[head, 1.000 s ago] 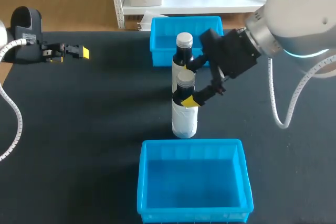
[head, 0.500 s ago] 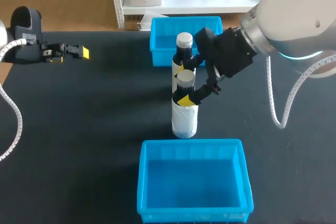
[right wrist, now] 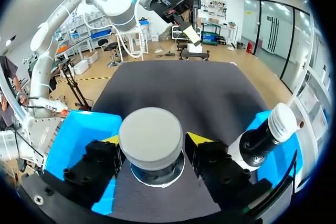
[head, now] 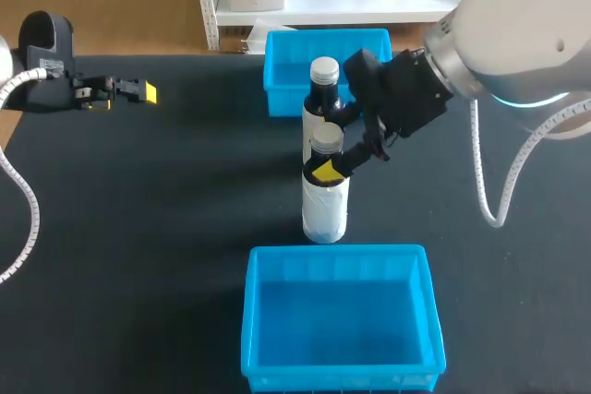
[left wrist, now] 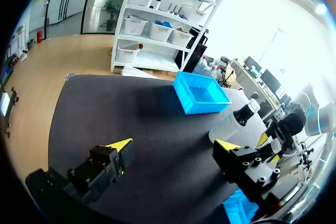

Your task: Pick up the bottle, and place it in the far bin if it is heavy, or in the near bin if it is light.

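Two dark-necked, white-labelled bottles stand mid-table. The nearer bottle (head: 324, 200) has my right gripper (head: 326, 156) closing around its neck; in the right wrist view its grey cap (right wrist: 151, 139) fills the space between the yellow fingertips (right wrist: 198, 139). The bottle stands upright on the table. The second bottle (head: 323, 99) (right wrist: 265, 137) stands just behind it, beside the far bin (head: 286, 76). The near bin (head: 277, 329) lies in front, holding nothing. My left gripper (head: 137, 91) (left wrist: 174, 145) hangs open at the far left, with nothing in it.
The second bottle stands close behind my right gripper's fingers. The black tabletop (head: 157, 209) is bare between the left arm and the bottles. In the right wrist view the near bin (right wrist: 79, 135) and far bin (right wrist: 291, 153) flank the gripper.
My right gripper's fingers have started to close around the nearer bottle's neck after the arm shifted slightly left. The left arm and both bottles have stayed put.
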`<action>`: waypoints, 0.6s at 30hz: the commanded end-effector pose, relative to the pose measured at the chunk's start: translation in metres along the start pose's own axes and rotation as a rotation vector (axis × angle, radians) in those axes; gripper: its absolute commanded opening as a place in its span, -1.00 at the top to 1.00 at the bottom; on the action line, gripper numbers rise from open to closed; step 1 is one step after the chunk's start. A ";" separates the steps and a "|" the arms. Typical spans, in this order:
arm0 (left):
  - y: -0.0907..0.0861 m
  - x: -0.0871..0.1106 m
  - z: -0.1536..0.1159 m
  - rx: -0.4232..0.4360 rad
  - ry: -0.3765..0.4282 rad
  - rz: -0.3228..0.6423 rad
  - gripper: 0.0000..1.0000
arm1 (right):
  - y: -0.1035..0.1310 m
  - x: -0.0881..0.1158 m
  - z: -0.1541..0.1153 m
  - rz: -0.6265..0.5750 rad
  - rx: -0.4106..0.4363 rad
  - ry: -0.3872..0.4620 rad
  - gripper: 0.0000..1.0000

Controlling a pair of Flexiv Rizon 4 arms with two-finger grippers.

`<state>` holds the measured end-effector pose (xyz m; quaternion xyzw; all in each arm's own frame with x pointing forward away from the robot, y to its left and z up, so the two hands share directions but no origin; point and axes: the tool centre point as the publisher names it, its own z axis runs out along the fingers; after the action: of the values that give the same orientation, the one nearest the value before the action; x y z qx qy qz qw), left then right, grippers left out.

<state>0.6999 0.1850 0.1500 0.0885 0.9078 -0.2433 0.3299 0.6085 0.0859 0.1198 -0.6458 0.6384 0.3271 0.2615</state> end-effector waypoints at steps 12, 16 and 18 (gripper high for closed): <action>0.000 0.000 0.000 0.000 0.000 0.000 -1.00 | 0.002 0.002 0.002 -0.004 -0.007 0.000 0.06; 0.000 0.000 0.000 0.000 0.000 0.000 -1.00 | 0.002 0.002 0.001 -0.004 -0.007 -0.001 0.10; 0.000 0.000 0.000 0.000 0.000 0.000 -1.00 | 0.002 0.002 0.001 -0.004 -0.007 -0.001 0.14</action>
<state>0.6999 0.1850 0.1500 0.0885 0.9078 -0.2433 0.3299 0.6072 0.0860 0.1187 -0.6481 0.6359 0.3282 0.2604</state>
